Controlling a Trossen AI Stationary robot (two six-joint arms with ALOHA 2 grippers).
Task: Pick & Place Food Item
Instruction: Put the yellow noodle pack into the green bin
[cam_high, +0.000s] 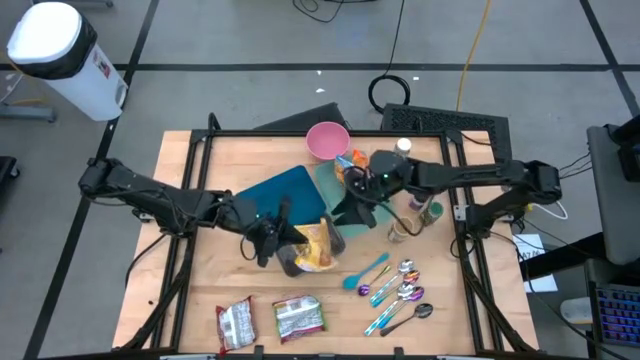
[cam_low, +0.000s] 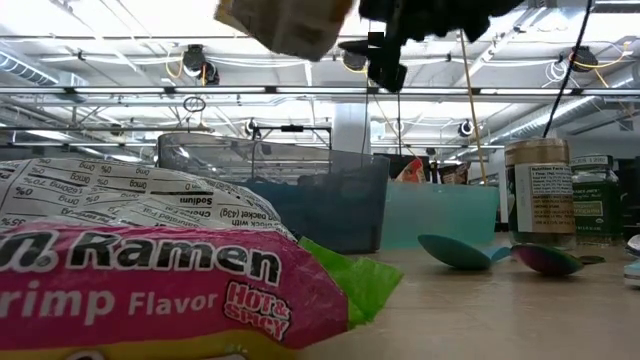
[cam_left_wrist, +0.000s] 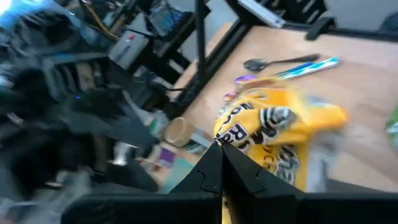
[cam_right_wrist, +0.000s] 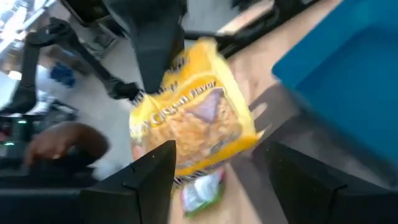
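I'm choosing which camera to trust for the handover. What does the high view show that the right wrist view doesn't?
Only the high view: the pink bowl, the spoons, two ramen packets at the near edge, and both arms whole.

Only the right wrist view: the right gripper with fingers apart near the packet, and a person's hand beyond the table.

Both: the yellow ramen packet held aloft by the left gripper, and the blue bin.

We see the left arm stretched from the table's left edge toward the middle, its left gripper (cam_high: 283, 243) raised above the surface with fingers (cam_left_wrist: 219, 171) pressed together. The right arm reaches in from the right edge, its right gripper (cam_high: 350, 212) near the left one; its fingers (cam_right_wrist: 152, 171) seem parted, though blur hampers certainty.
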